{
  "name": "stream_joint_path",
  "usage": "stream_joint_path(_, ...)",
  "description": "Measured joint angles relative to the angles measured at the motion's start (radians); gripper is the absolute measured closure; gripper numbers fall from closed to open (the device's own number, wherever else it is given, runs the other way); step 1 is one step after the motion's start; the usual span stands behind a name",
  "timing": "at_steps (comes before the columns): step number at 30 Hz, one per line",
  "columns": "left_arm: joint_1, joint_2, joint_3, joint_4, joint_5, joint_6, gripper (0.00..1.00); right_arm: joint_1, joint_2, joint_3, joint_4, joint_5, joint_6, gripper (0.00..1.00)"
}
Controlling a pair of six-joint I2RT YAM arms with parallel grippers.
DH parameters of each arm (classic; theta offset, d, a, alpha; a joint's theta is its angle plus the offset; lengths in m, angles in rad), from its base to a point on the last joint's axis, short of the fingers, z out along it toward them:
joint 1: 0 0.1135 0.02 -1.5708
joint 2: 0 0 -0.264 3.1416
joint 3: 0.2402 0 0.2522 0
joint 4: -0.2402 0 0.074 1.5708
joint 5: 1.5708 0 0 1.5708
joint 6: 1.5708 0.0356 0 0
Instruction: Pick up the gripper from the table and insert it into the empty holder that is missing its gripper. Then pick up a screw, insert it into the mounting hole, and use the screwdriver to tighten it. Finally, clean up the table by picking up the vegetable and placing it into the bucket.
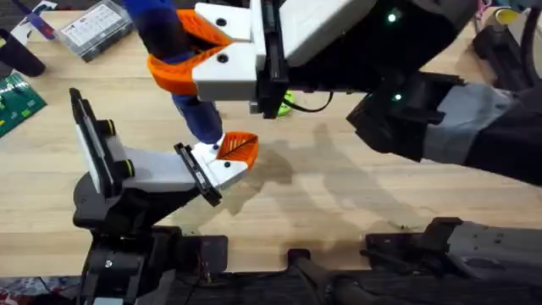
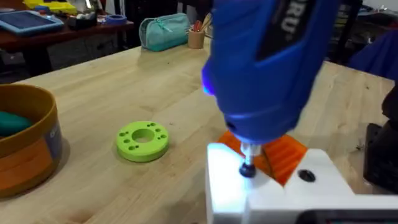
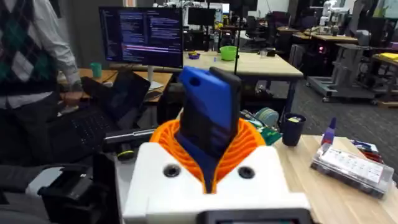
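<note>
Right gripper (image 1: 199,59) clamps the screwdriver (image 1: 190,102), tip on the screw (image 2: 247,169) in the mounted gripper (image 1: 229,157), 9 o'clock of table centre. We risk cam-out if tilted. Left gripper's jaws: shut. Bucket (image 2: 31,146) sits well apart.

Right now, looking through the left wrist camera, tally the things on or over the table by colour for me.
Blue: 1, thick bright-blue cylindrical powered screwdriver
Lime green: 1, round disc with holes
Orange-brown: 1, round cup-like bucket
White with orange ribbed pad: 1, mounted gripper part
Teal: 1, pouch
Tan: 1, pencil cup
Total: 6
</note>
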Motion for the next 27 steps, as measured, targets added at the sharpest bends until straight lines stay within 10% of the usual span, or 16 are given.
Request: stream_joint_path(27,0.000,0.000,0.000,0.000,0.001,-0.003,0.984,0.000,0.018,0.009,-0.021,0.003,0.000,0.965)
